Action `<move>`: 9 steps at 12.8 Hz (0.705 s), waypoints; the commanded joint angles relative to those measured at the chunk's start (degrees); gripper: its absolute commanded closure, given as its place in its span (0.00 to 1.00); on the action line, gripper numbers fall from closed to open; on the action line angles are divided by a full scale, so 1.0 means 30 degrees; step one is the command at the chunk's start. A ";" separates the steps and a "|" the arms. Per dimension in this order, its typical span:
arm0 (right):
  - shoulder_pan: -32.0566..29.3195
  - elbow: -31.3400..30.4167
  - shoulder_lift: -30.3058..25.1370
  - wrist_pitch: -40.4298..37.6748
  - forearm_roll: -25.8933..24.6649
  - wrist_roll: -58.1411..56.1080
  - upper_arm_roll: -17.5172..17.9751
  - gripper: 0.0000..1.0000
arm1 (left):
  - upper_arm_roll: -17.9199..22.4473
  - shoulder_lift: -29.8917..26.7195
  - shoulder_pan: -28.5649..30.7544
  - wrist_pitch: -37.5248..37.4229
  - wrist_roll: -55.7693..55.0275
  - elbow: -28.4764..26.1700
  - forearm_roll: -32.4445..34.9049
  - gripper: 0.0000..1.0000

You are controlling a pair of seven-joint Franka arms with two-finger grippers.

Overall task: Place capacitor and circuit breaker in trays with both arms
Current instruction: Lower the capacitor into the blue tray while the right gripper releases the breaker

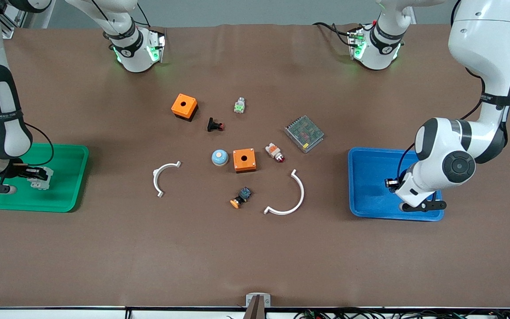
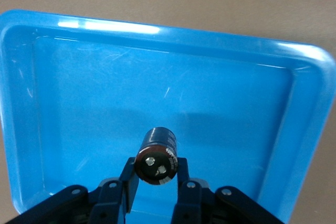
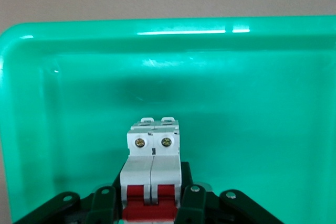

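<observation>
- I saw the left gripper (image 2: 156, 182) clamped on the capacitor (image 2: 156, 154), its fingers (image 2: 128, 179) pressing the black body from both sides, over the blue tray (image 2: 173, 40).
- I saw the right gripper (image 3: 152, 195) closed on the circuit breaker (image 3: 152, 163), red levers between its fingers (image 3: 190, 198), over the green tray (image 3: 173, 30) at the right arm's end of the table.

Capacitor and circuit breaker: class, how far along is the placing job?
Done: both parts carried to trays. In hand: the left gripper holds the capacitor over the blue tray; the right gripper holds the circuit breaker over the green tray. Left: releasing both.
</observation>
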 commanded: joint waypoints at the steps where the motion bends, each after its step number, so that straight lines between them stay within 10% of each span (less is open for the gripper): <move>1: -0.0651 0.0156 0.0092 0.0220 0.0662 -0.0775 0.0363 1.00 | -0.0162 -0.0743 0.0347 0.1056 0.0173 -0.1557 0.0482 0.71; 9: -0.0886 0.0244 0.0531 0.0864 0.0692 -0.0775 0.0333 0.98 | -0.0192 -0.0274 0.0611 0.2582 0.0173 -0.2702 0.0482 0.69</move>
